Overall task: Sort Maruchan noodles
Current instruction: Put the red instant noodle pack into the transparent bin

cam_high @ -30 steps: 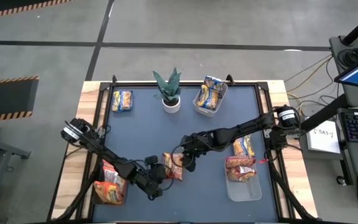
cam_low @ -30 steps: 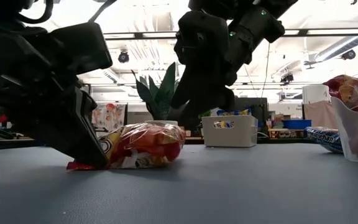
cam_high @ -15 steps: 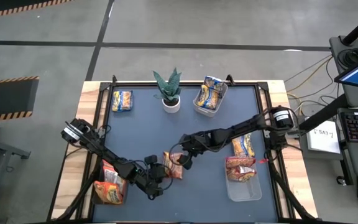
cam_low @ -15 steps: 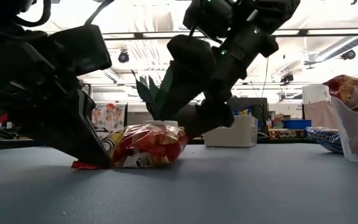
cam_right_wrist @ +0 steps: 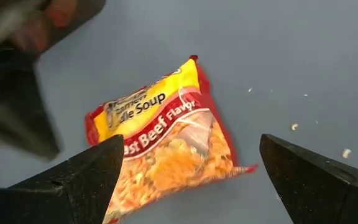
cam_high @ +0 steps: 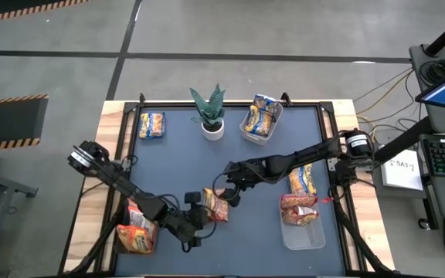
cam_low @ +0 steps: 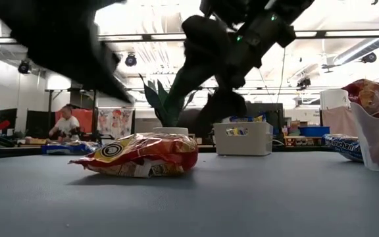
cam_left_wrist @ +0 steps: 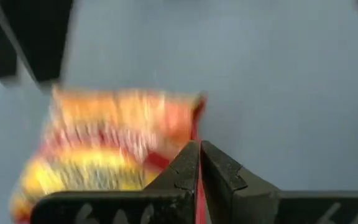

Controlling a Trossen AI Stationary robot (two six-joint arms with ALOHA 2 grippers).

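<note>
Two pincers are being held close around one orange-red packet [cam_high: 215, 207] lying flat on the tabletop [cam_high: 269, 162] near its front middle. The right pincer [cam_high: 228, 195] is being held wide above the packet, gripping nothing; the left pincer [cam_high: 194, 222] is pressed shut just beside the packet's left end, and whether a corner is being pinched cannot be told.

Risks are being judged from this crowding: if the right pincer is lowered while the left one is so near, the two arms could be knocked together, or the slippery wrapper could be pushed aside rather than grasped — flat packets being hard to get under.

Only in the right wrist view is the label being shown clearly, with both fingers [cam_right_wrist: 73, 180] spread on either side of the packet [cam_right_wrist: 166, 146]. In the low view the packet [cam_low: 143, 155] is being shown resting on the surface with the right pincer [cam_low: 219, 108] clearly off it — something hidden from above.
</note>
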